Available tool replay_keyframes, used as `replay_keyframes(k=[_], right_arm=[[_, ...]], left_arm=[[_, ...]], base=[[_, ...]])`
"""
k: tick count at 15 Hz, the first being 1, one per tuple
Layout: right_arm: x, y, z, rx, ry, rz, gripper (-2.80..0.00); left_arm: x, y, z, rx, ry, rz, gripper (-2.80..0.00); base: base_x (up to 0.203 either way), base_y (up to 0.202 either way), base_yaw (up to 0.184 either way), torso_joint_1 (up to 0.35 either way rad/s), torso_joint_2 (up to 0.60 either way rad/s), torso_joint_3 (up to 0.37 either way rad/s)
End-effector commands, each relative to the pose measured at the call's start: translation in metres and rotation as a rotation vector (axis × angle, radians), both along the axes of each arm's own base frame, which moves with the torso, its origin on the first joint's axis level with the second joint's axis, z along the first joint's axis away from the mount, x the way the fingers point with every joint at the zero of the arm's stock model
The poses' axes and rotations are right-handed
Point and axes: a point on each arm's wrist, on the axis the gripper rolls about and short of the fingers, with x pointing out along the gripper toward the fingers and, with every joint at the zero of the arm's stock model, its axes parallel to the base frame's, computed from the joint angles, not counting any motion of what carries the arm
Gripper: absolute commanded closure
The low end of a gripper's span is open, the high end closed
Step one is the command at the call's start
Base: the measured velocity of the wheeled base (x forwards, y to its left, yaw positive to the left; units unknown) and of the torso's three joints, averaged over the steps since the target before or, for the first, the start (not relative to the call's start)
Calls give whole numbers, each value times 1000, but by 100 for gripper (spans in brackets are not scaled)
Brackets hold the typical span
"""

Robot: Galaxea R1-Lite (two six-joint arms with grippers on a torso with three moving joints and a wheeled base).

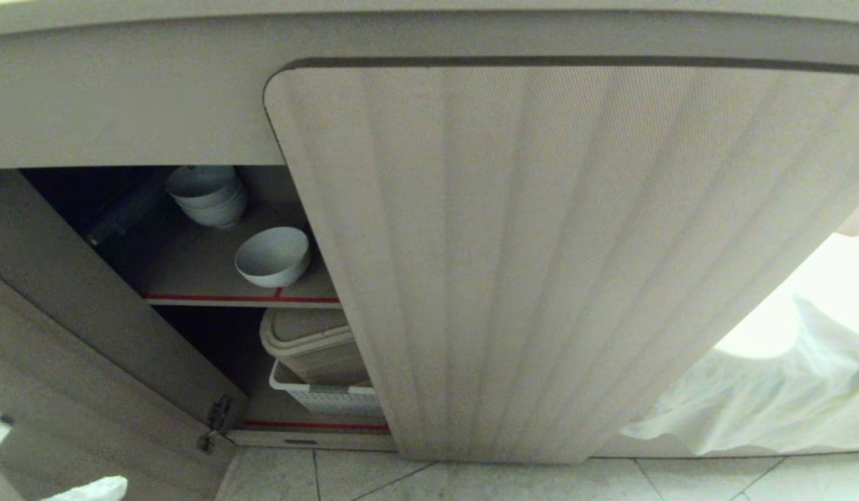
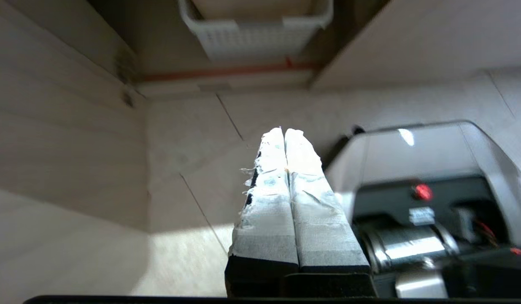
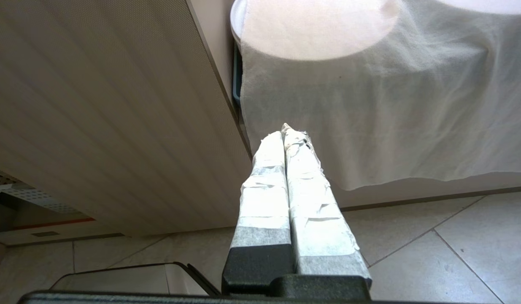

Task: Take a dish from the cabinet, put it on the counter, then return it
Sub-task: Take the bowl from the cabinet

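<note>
Bowl on the upper shelf of the open cabinet, upright near the red front edge, untouched.

Behind it stands a stack of white bowls; below, a beige lidded bin sits in a white perforated basket on the lower shelf. One fluted, round-cornered door fills the middle of the head view, pale wood grain; the other door swings out at left. Pale floor tiles run underneath, and a white cloth hangs at right. The left gripper, tape-wrapped, is closed on nothing above the floor tiles before the cabinet; the right gripper, also closed and empty, hangs low by the cloth.
</note>
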Motion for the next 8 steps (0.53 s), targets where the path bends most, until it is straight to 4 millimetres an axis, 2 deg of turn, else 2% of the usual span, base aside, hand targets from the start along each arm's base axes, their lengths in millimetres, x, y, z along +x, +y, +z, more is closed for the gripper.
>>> replay_keyframes(k=[1,8], right_arm=[[0,0,0,1,0,0,0],[0,0,0,1,-1,0,0]], left_arm=[[30,-1,0,-42,119,4,0],[70,-2,8,-242,107,135,0]], base=[[0,0,0,0,0,0],[0,0,0,0,0,0]])
